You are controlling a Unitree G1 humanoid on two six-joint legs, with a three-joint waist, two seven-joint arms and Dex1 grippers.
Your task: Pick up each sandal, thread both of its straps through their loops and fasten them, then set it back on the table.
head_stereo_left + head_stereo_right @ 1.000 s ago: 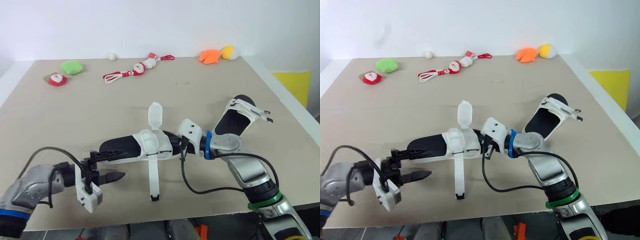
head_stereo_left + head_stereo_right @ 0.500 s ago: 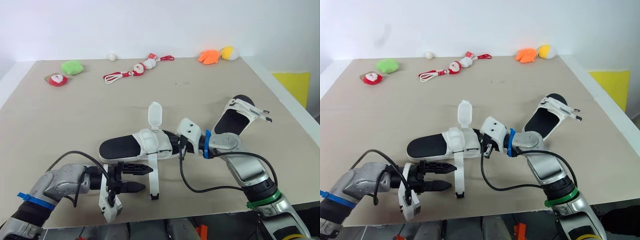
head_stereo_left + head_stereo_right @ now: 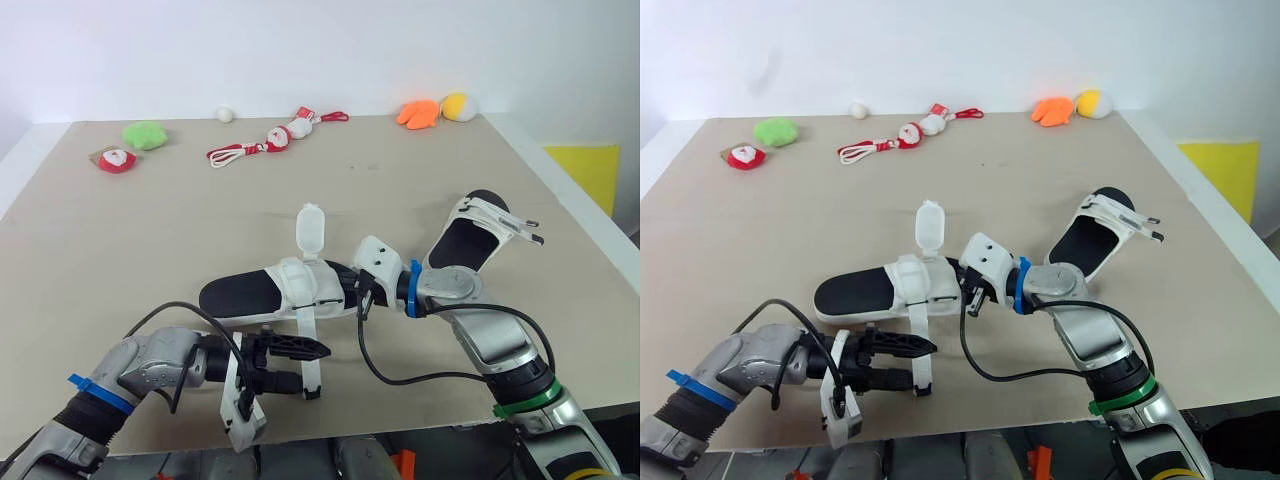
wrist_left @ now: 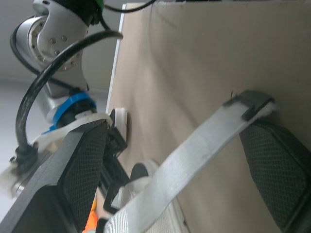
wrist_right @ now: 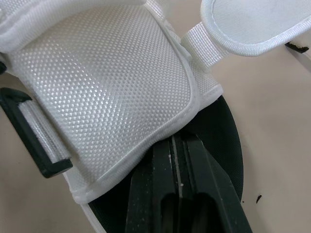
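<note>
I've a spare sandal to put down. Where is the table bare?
Bare: the broad band between the rope toy and the near sandal, and the left side in front of the green plush. Crowded: the near middle, where left pincer, right pincer and loose strap meet; the second sandal takes the right.

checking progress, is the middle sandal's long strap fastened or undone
Undone: the strap trails off the sandal and lies flat on the table, its end free.

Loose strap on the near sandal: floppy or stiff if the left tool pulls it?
Probably floppy: the strap is flat woven webbing draped limp onto the table. Likely light; its black tip looks stiffer. It sits inside the open left tool, so it may slip unless pinched firmly.
</note>
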